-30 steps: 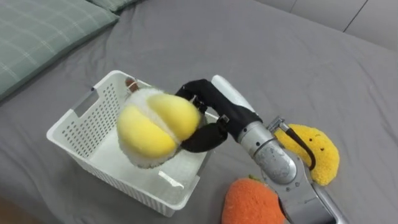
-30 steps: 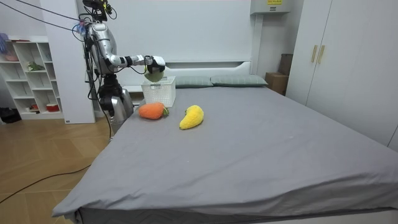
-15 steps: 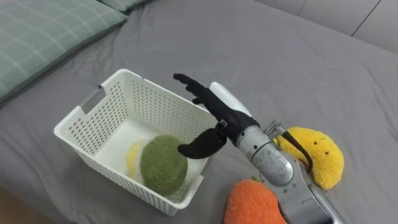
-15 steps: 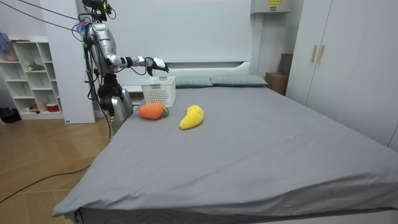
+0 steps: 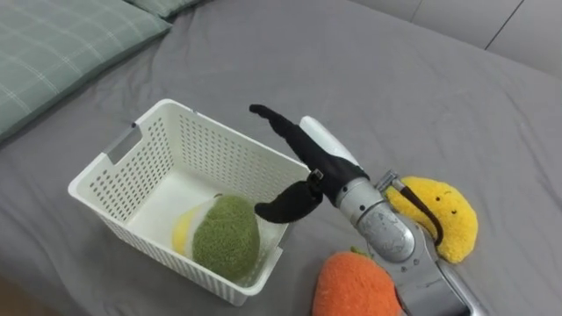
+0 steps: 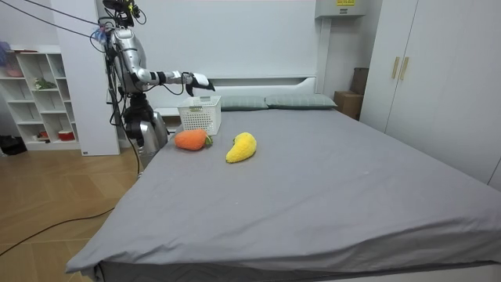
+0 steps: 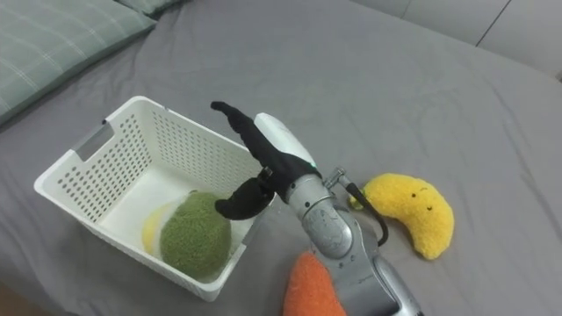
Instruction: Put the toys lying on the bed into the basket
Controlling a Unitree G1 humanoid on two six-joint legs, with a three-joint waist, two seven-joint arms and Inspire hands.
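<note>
No writing can be read anywhere; a small yellow label (image 6: 344,2) sits on the white cabinet (image 6: 338,11) high above the head of the bed (image 6: 313,172) in the room view; its print is too small to make out.

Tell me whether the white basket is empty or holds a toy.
Not empty: a green and yellow plush toy lies inside the basket, beneath the open right hand held over its rim.
</note>
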